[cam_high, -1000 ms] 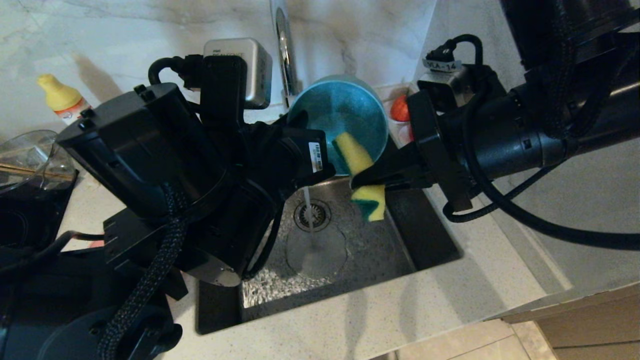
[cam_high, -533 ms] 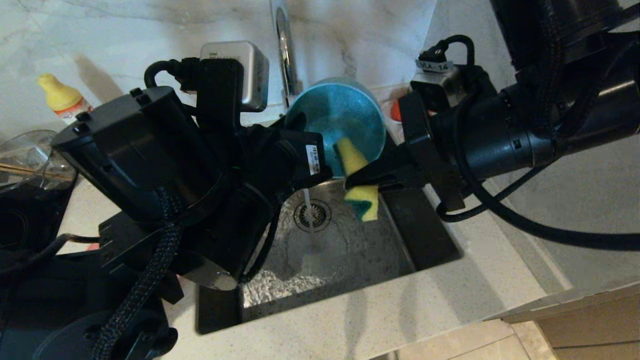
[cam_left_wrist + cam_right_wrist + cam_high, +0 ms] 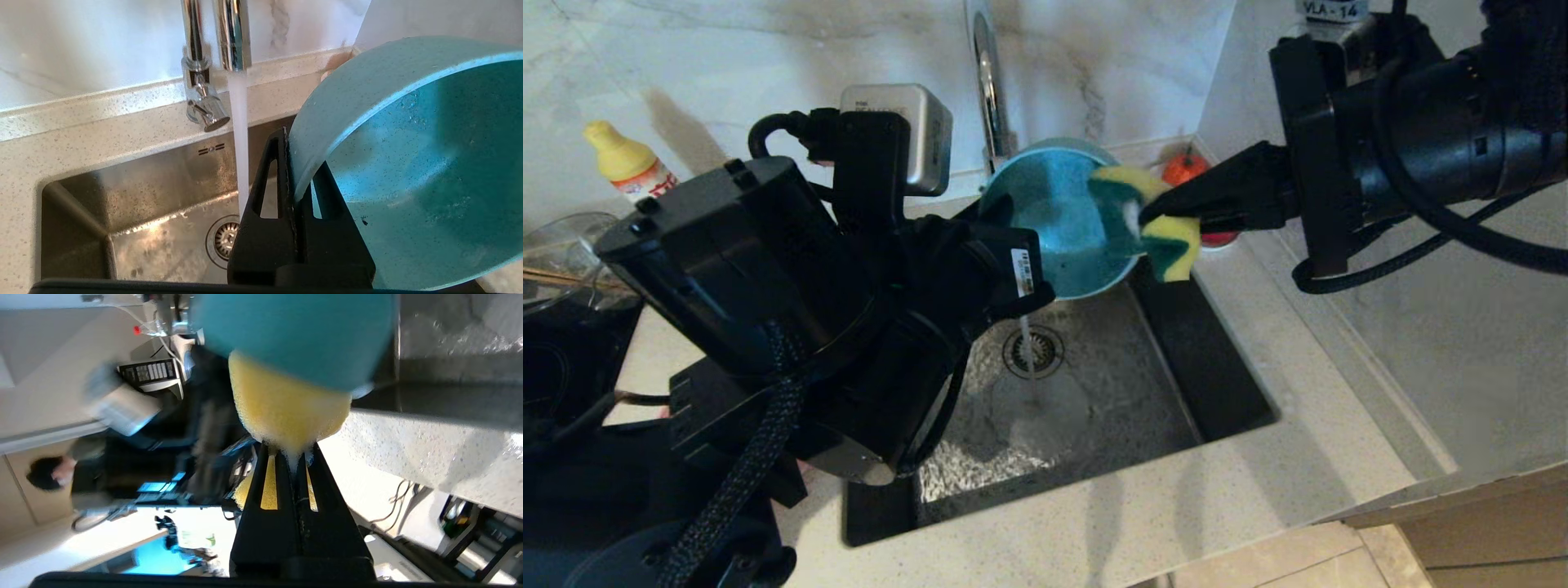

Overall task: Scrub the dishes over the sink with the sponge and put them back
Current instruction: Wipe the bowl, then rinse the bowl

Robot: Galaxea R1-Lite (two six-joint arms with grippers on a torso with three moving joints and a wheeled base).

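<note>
The teal-blue bowl (image 3: 1054,237) is tipped on edge over the sink (image 3: 1176,359), its inside facing me. My left gripper (image 3: 1005,224) is shut on its left rim; in the left wrist view the gripper (image 3: 296,171) has one finger on each side of the bowl (image 3: 408,163) wall. My right gripper (image 3: 1152,216) is shut on the sponge (image 3: 1180,241), which lies against the bowl's upper right rim with its green layer showing. In the right wrist view the yellow sponge (image 3: 286,408) bulges from the gripper (image 3: 292,457) and presses on the bowl (image 3: 294,335).
Water runs from the chrome tap (image 3: 233,32) down to the drain strainer (image 3: 1033,351). A yellow-capped bottle (image 3: 625,167) and a clear glass bowl (image 3: 564,253) stand at the left. A red-orange object (image 3: 1188,167) sits in the back corner. Speckled counter (image 3: 1135,506) rims the sink.
My right gripper has lifted the sponge from the bowl's lower edge up and to the right, to its upper right rim. The bowl and left gripper have drifted slightly left.
</note>
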